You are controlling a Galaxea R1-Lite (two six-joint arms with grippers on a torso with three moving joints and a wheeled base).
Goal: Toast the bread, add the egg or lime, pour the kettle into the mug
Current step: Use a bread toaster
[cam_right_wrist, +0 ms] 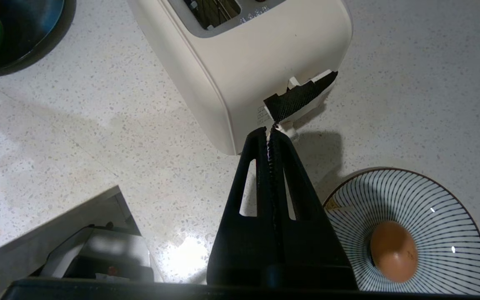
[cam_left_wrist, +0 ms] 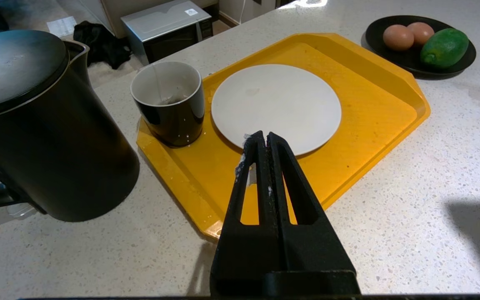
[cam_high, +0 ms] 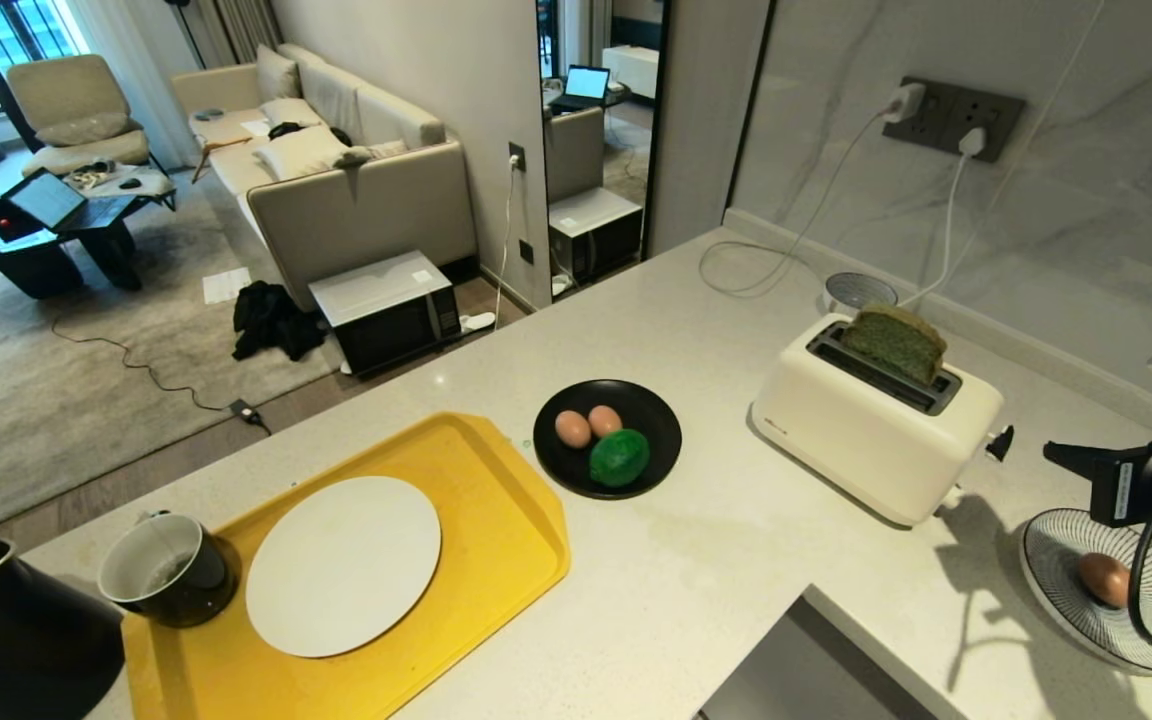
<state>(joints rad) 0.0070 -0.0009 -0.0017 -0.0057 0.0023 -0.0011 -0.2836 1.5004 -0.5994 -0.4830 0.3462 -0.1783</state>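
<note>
Kettle [cam_high: 6,630] sits at the counter's far left, cut off by the head view's edge so only its lid and part of the body show; its handle runs out of the left wrist view too. Beside it the mug [cam_high: 168,570] stands on a yellow tray [cam_high: 506,500], something pale and indistinct lying inside it. A white plate [cam_high: 343,565] lies next to the mug. The left gripper [cam_left_wrist: 261,139] hangs over the tray's near rim, fingers pressed together, holding nothing. Next comes a black dish [cam_high: 656,420] with two eggs [cam_high: 588,425] and the lime [cam_high: 620,457]. The bread [cam_high: 894,343] stands half sunk in the toaster [cam_high: 871,430], its lower part hidden. The right gripper [cam_right_wrist: 270,133], closed and empty, has its tips a little short of the toaster's lever [cam_right_wrist: 300,98]; they don't touch it. A striped bowl [cam_high: 1056,560] holds another egg [cam_high: 1104,578], partly behind the arm's cable.
</note>
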